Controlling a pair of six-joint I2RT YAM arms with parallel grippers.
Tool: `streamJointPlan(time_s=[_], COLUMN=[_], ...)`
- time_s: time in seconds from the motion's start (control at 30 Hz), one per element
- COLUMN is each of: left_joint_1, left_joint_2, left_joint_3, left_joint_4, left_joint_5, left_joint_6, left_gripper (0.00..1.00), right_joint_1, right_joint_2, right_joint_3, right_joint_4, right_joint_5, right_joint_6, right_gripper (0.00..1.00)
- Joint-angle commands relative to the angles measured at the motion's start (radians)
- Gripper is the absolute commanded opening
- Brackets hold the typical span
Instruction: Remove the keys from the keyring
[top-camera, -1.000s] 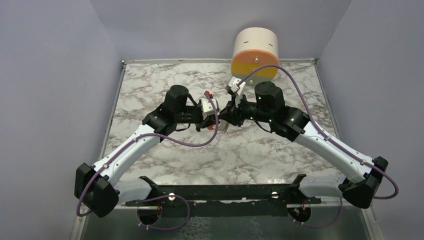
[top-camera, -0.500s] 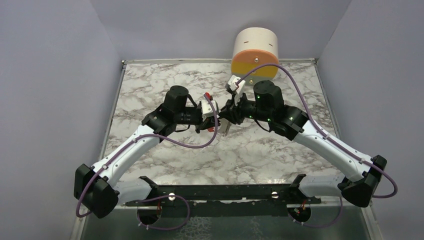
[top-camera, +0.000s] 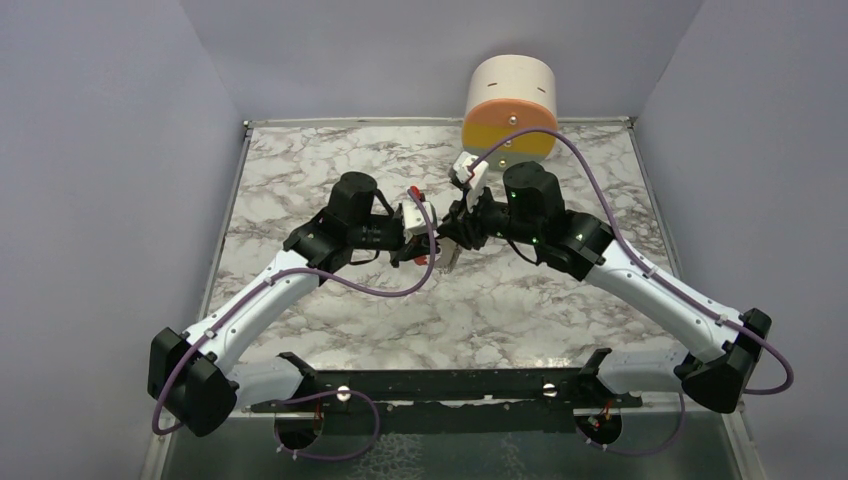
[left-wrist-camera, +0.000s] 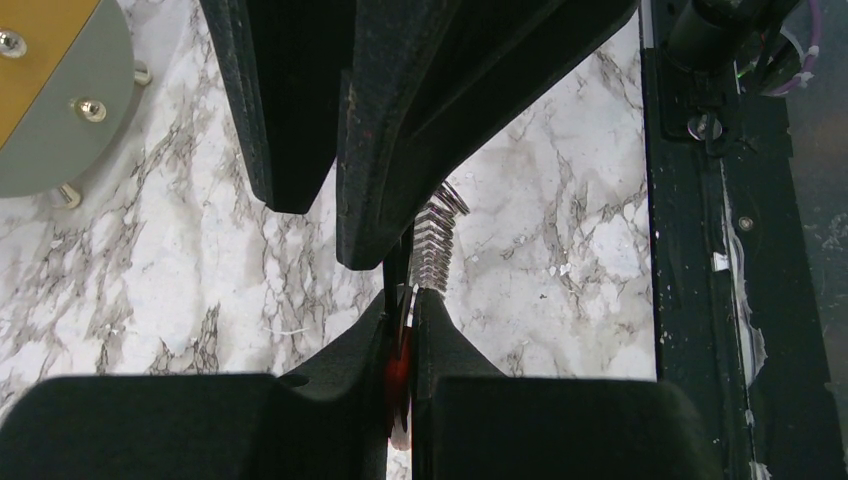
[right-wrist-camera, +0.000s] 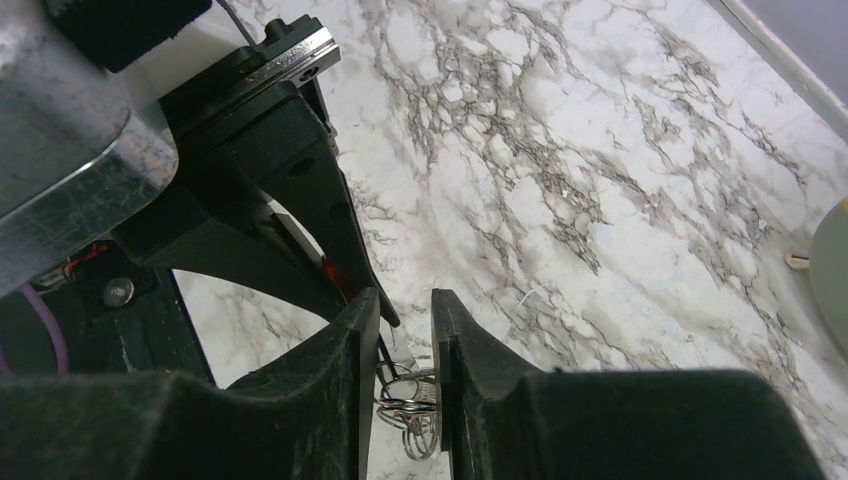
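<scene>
My two grippers meet above the middle of the marble table. My left gripper (top-camera: 424, 247) is shut on the red key head (left-wrist-camera: 399, 366), which shows as a red sliver between its pads, just under the fingertips (left-wrist-camera: 408, 296). The silvery chain-like strip (left-wrist-camera: 433, 236) sticks out past them; from the right wrist it reads as stacked wire loops (right-wrist-camera: 412, 408). My right gripper (top-camera: 453, 238) is part open around these loops, its jaws a narrow gap apart (right-wrist-camera: 403, 300). A thin dark loop, the keyring (right-wrist-camera: 385, 358), lies against its left finger. The right fingers (left-wrist-camera: 420, 120) fill the top of the left wrist view.
A round cream and orange container (top-camera: 511, 105) stands at the back edge, just behind the right wrist; its underside shows in the left wrist view (left-wrist-camera: 50, 100). The black base rail (top-camera: 450, 385) runs along the near edge. Grey walls close in both sides.
My right wrist has shifted slightly left and toward the back, pressing closer to the left gripper. The left arm has barely moved and still holds the red key.
</scene>
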Motion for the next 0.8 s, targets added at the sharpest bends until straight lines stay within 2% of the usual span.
streamJointPlan(time_s=[0.0, 0.13, 0.27, 0.63, 0.67, 0.7, 0.77], left_joint_1=[-0.006, -0.006, -0.006, -0.006, -0.006, -0.006, -0.006], left_joint_2=[-0.008, -0.001, -0.003, -0.009, -0.012, -0.015, -0.024], left_joint_3=[0.018, 0.022, 0.023, 0.033, 0.034, 0.035, 0.04], left_joint_4=[0.039, 0.04, 0.042, 0.075, 0.077, 0.079, 0.08], left_joint_5=[0.028, 0.015, 0.002, -0.071, -0.08, -0.091, -0.124], left_joint_6=[0.007, -0.005, -0.01, -0.056, -0.059, -0.062, -0.073], left_gripper=[0.0, 0.0, 0.0, 0.0, 0.0, 0.0, 0.0], right_joint_1=[-0.002, -0.002, -0.002, -0.002, -0.002, -0.002, -0.002], right_joint_2=[-0.017, -0.037, -0.038, -0.018, -0.018, -0.018, -0.02], right_joint_3=[0.018, 0.02, 0.015, 0.002, 0.001, 0.002, 0.002], right_joint_4=[-0.055, -0.063, -0.084, -0.154, -0.159, -0.164, -0.173], right_joint_5=[0.007, -0.038, -0.013, -0.064, -0.065, -0.063, -0.029], right_joint_6=[-0.009, -0.008, -0.005, -0.001, -0.003, -0.003, 0.003], right_gripper=[0.27, 0.32, 0.32, 0.36, 0.35, 0.28, 0.04])
